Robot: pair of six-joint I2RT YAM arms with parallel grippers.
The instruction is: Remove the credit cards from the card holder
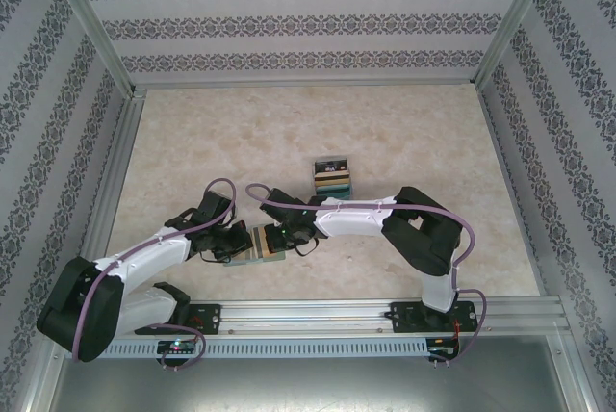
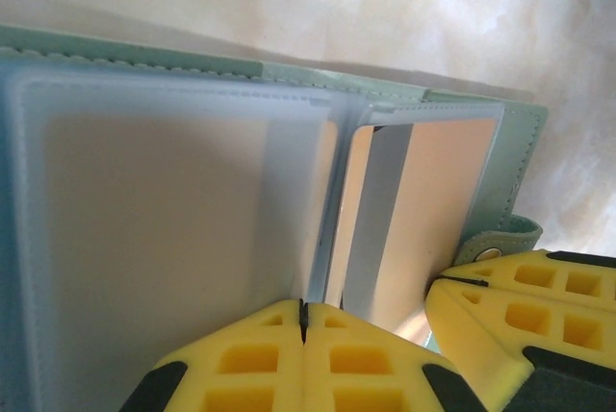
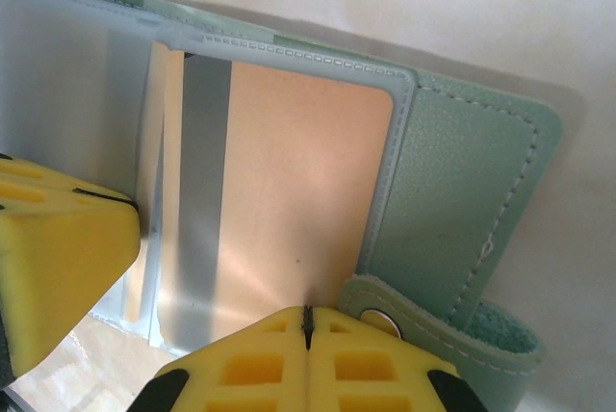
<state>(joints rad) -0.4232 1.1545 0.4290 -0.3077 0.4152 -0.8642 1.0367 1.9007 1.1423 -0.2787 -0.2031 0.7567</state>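
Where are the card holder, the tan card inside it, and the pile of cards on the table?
card holder (image 3: 462, 181), right wrist view, green cover beside the clear sleeve.
tan card (image 3: 298, 191), right wrist view, tan face inside the clear sleeve.
pile of cards (image 1: 333, 176), top external view, middle of the pile.

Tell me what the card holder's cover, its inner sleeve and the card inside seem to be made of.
Card holder cover: green leather or faux leather, matte; pebbled grain, stitched edge. Sleeve: soft frosted clear plastic; contents show through. Card: probably plastic, smooth, tan-gold, grey stripe.
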